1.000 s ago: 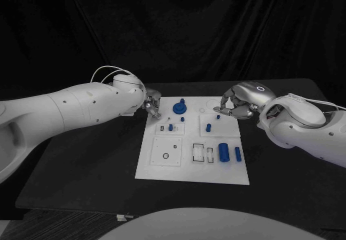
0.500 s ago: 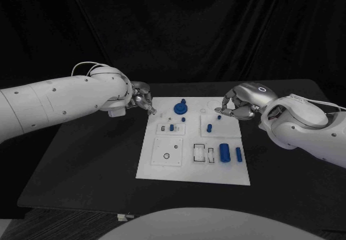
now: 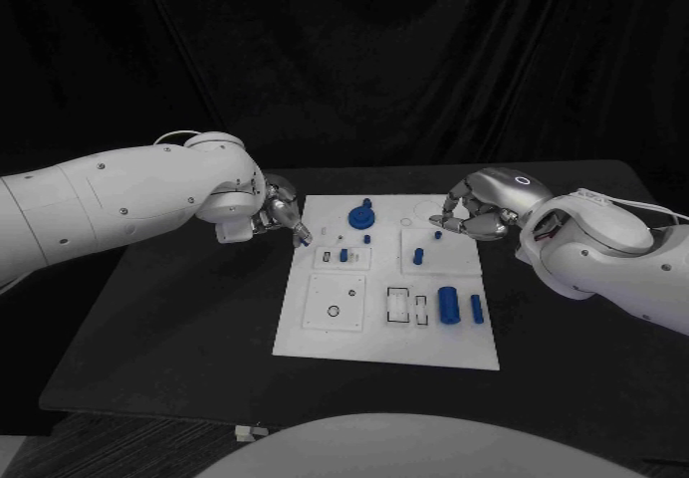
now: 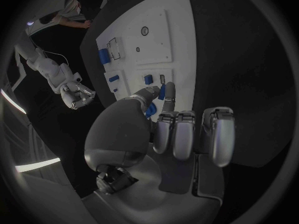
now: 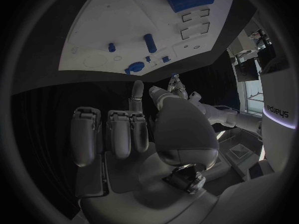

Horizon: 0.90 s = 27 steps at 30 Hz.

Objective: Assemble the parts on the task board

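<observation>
the left hand (image 3: pixel 273 214) hangs at the far left edge of the white board (image 3: pixel 331 344). most of its fingers (image 4: pixel 187 134) are curled in side by side, and one stretches out with the thumb. a small blue block (image 3: pixel 344 256) is held between that fingertip and the thumb. the right hand (image 3: pixel 474 211) waits over the far right corner, fingers curled on nothing, a short blue peg (image 3: pixel 418 256) near them. a blue cylinder (image 3: pixel 447 303) lies well nearer the robot, apparently not yet fitted.
</observation>
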{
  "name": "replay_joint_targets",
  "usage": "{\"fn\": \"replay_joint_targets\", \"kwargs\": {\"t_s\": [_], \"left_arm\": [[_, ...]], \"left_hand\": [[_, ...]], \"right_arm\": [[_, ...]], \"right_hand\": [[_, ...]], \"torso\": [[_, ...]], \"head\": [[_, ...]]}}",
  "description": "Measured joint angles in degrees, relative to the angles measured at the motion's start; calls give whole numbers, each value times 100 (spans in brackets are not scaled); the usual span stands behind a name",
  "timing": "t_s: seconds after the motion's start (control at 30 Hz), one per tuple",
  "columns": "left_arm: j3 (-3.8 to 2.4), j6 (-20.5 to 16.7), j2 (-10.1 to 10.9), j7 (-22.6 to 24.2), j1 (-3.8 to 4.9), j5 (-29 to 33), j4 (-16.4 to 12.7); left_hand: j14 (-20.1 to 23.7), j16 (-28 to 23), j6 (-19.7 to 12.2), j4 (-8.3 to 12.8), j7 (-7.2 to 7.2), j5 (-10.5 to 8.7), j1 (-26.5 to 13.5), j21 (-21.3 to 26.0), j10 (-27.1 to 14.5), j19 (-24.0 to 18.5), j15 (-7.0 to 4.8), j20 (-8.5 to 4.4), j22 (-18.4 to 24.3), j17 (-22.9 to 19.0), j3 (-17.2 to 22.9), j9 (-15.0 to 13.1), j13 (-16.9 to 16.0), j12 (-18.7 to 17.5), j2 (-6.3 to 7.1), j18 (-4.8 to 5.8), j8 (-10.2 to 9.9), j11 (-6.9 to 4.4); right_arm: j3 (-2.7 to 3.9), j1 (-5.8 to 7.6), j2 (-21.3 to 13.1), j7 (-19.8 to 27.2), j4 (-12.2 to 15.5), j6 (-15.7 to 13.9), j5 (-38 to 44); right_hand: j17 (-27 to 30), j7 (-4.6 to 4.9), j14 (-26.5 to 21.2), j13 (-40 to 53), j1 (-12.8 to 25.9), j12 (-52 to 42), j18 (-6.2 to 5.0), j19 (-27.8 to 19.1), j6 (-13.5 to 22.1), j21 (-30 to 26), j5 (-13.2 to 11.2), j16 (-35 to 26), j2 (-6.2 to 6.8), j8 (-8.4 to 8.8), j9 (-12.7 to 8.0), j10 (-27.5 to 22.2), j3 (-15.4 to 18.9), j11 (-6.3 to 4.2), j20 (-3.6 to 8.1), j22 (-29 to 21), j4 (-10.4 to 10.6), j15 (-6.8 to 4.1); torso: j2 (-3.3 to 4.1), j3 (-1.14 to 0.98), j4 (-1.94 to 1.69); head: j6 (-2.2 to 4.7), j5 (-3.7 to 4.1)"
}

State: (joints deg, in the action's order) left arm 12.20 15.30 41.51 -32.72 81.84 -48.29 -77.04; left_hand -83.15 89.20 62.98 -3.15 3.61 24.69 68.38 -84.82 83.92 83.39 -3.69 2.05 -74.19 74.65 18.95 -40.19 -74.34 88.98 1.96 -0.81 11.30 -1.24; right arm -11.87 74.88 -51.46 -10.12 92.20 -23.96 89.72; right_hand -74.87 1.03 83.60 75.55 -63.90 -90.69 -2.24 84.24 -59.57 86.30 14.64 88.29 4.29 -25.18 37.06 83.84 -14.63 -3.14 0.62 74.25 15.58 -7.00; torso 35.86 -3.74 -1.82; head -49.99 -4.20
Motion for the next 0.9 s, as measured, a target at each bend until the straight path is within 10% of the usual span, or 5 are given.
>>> {"fn": "replay_joint_targets", "kwargs": {"t_s": [0.27,0.9], "left_arm": [[-3,-186,-93,-129,-51,241,-5],[4,-1478,150,256,-557,-442,-428]], "left_hand": [[0,0,0,95,0,-1,-91,66,1,1,1,1,0,0,204,-65,0,0,89,0,0,2],[0,0,-48,118,45,-12,-158,131,1,2,1,2,0,0,228,-64,0,0,22,-1,-44,2]], "right_arm": [[0,-35,12,-1,-10,39,-88],[0,-103,-12,-1,-15,61,-148]], "right_hand": [[0,0,0,0,-158,0,1,0,0,0,1,0,40,0,13,0,0,0,0,0,0,0],[0,0,0,0,-239,0,1,0,1,-1,133,-43,15,6,31,0,-1,0,0,0,0,0]], "torso": [[-11,-8,-14],[2,16,-10]], "head": [[0,2],[0,-69]]}}
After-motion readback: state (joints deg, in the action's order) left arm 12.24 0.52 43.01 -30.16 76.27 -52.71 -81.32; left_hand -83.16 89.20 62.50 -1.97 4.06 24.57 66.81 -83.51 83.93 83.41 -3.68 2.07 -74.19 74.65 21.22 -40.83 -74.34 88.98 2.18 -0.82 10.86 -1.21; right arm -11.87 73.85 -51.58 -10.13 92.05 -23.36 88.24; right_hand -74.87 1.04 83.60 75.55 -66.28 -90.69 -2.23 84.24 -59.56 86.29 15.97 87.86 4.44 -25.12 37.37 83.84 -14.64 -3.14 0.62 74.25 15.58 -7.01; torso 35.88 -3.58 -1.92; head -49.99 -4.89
